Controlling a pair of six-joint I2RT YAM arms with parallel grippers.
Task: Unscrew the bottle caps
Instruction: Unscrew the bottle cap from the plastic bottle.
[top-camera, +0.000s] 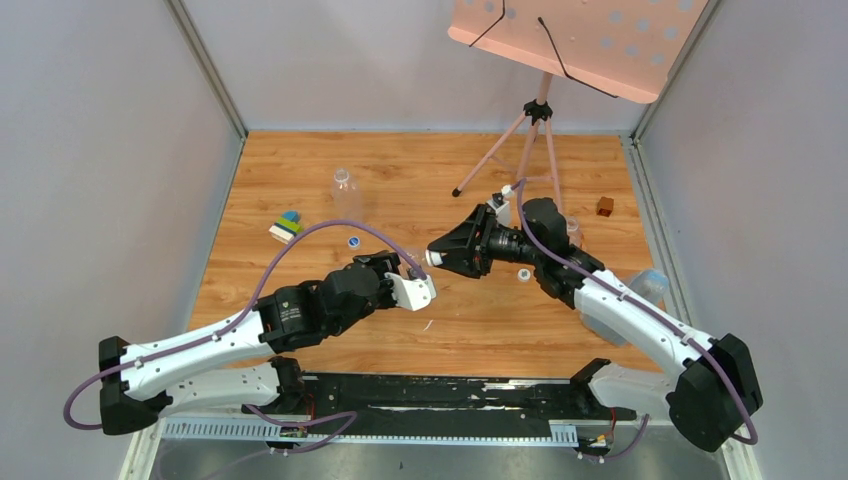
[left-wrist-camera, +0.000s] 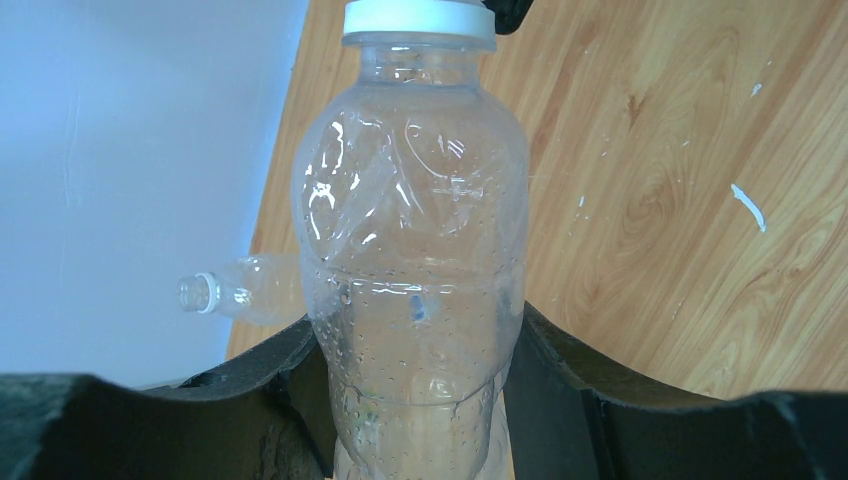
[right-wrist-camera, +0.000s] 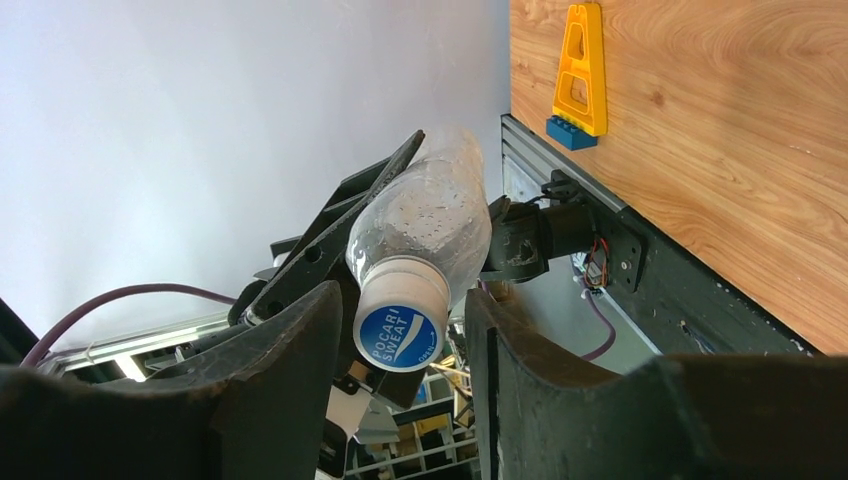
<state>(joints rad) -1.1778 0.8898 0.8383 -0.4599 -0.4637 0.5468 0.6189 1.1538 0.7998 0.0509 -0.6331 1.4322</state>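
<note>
My left gripper (left-wrist-camera: 415, 345) is shut on the lower body of a clear plastic bottle (left-wrist-camera: 410, 220). The bottle is held off the table with its white cap (left-wrist-camera: 418, 18) pointing at the right arm. In the right wrist view that cap (right-wrist-camera: 400, 322) has a blue printed face and sits between the fingers of my right gripper (right-wrist-camera: 400, 298). The jaws stand close on both sides of it, and I cannot tell whether they touch it. From above the two grippers meet mid-table: left gripper (top-camera: 408, 280), right gripper (top-camera: 440, 256).
A loose blue cap (top-camera: 353, 241) and a loose white cap (top-camera: 523, 274) lie on the wooden table (top-camera: 300, 170). An open bottle (top-camera: 345, 190) stands at the back left near toy blocks (top-camera: 286, 226). More bottles (top-camera: 650, 285), a brown cube (top-camera: 605, 206) and a tripod (top-camera: 530, 130) are on the right.
</note>
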